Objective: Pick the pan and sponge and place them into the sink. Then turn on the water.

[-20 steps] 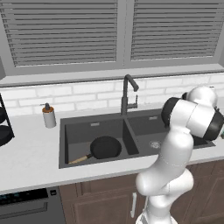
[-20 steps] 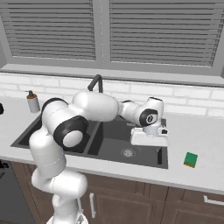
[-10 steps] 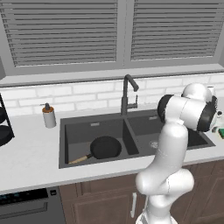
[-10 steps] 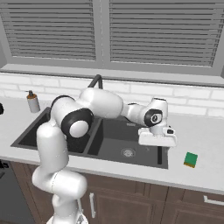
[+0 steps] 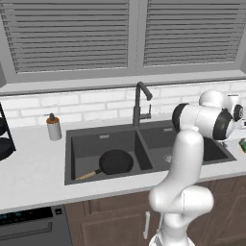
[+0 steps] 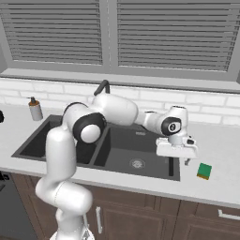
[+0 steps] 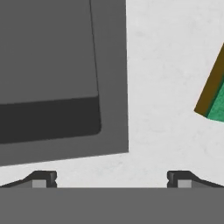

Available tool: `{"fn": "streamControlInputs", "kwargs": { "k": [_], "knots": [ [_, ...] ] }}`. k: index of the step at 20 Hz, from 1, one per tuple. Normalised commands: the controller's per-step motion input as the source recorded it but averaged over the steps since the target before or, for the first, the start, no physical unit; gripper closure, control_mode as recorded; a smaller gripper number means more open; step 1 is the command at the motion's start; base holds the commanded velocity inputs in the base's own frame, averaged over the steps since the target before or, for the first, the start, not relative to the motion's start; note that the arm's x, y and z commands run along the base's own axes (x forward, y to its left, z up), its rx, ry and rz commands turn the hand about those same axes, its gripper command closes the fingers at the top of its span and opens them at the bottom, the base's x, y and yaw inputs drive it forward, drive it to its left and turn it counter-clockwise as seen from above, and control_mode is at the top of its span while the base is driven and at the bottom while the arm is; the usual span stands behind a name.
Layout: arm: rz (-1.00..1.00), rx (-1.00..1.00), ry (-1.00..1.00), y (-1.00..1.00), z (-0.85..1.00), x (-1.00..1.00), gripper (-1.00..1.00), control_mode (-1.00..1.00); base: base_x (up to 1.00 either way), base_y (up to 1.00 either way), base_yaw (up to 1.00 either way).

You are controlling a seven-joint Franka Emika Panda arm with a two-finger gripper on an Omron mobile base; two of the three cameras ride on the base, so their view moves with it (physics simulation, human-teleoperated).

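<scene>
Locate the small rectangular green sponge with a yellow layer (image 6: 204, 171) on the light speckled counter (image 6: 220, 187), just to the right of the dark grey double-basin sink (image 6: 112, 164). It lies flat, green face up. In the hand view one corner of it (image 7: 214, 98) enters from the right edge, with the yellow-brown side layer facing the sink rim; its long axis runs obliquely across that view.

Note that the two-finger gripper (image 6: 180, 161) hangs above the counter at the sink's right rim, near the sponge but apart from it. You see both dark fingertips (image 7: 43, 178) standing wide apart at the bottom of the hand view, with bare counter and the basin corner between them. The jaws are fully spread and hold nothing.

Find the round black frying pan with the thin wooden handle (image 5: 114, 162) resting on the floor of the left basin. Its handle points toward the basin's front left corner. The dark gooseneck faucet (image 5: 140, 103) stands behind the divider.
</scene>
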Motion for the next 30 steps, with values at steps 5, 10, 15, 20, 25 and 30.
{"fn": "streamControlInputs", "kwargs": {
  "k": [5,10,15,20,25,30],
  "knots": [
    [0.0,0.0,0.0,-0.33,0.0,0.0,-1.0,-1.0,0.0,0.0,0.0],
    [0.0,0.0,0.0,-0.36,-0.03,0.0,-1.0,-1.0,0.0,0.0,0.0],
    [-0.02,0.0,0.0,-0.34,-0.1,0.0,-1.0,-1.0,0.0,0.0,0.0],
    [-0.03,0.01,-0.04,-0.4,-0.1,0.0,-1.0,-1.0,0.0,0.0,0.0],
    [-0.02,0.03,-0.05,-0.38,-0.06,0.01,-1.0,-1.0,0.0,0.0,0.0],
    [0.0,0.06,-0.04,-0.25,-0.12,0.14,-1.0,-1.0,0.0,0.0,0.0]
  ]
}}
